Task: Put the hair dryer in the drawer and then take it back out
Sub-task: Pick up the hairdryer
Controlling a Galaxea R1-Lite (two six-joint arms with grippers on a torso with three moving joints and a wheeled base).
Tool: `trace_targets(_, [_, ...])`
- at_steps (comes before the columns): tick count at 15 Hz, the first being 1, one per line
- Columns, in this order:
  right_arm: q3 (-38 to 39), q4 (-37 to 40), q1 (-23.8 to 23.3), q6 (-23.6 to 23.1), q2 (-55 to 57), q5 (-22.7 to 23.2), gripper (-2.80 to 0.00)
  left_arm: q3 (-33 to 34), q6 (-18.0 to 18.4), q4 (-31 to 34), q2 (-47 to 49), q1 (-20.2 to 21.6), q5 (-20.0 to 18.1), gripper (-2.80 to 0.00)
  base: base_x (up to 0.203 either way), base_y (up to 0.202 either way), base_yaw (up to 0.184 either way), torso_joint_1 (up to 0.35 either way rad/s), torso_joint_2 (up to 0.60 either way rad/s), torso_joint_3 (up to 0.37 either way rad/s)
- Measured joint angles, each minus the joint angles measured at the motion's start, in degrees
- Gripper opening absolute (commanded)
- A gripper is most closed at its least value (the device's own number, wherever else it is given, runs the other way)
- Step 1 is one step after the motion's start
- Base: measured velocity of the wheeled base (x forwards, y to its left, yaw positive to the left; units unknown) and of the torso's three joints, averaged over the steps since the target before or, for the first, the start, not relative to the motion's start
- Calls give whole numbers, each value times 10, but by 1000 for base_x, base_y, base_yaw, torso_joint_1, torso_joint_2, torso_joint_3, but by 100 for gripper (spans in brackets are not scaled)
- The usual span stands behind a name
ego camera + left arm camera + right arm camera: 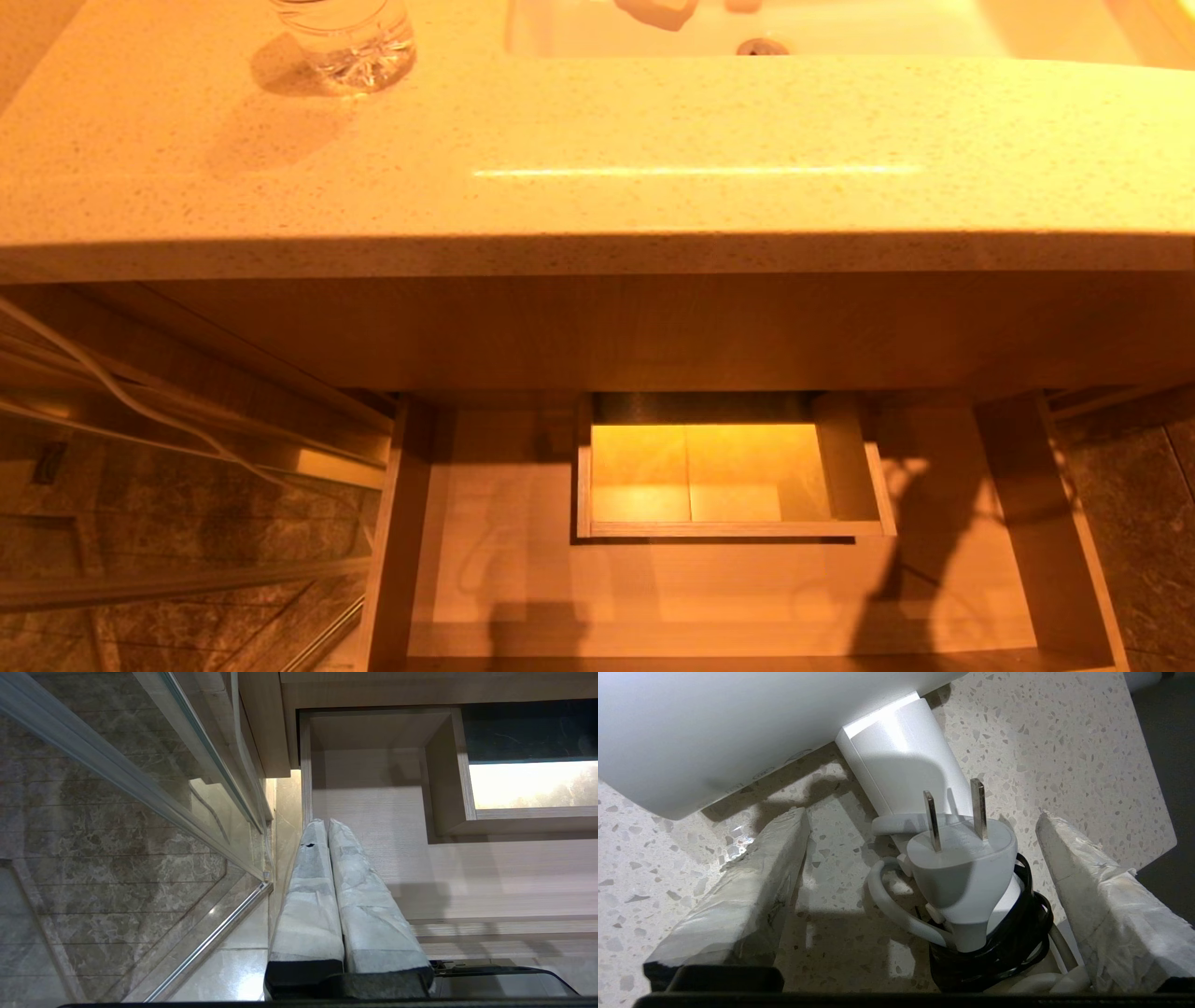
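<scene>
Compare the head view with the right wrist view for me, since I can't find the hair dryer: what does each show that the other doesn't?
Only the head view shows the open drawer with its boxed cut-out, a glass and the sink. Only the right wrist view shows the white hair dryer, its plug and the right gripper, open astride the handle. Both show the speckled counter, on which the dryer lies.

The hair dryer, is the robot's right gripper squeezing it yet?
Apart. The right wrist view shows the right gripper open, bare countertop visible between each finger and the hair dryer.
</scene>
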Motion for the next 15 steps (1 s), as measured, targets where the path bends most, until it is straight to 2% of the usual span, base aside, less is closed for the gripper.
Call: trace_targets(15, [5,0,0,0,5,1,0,0,0,0,0,0,0,-280,0,0,0,0,0,0])
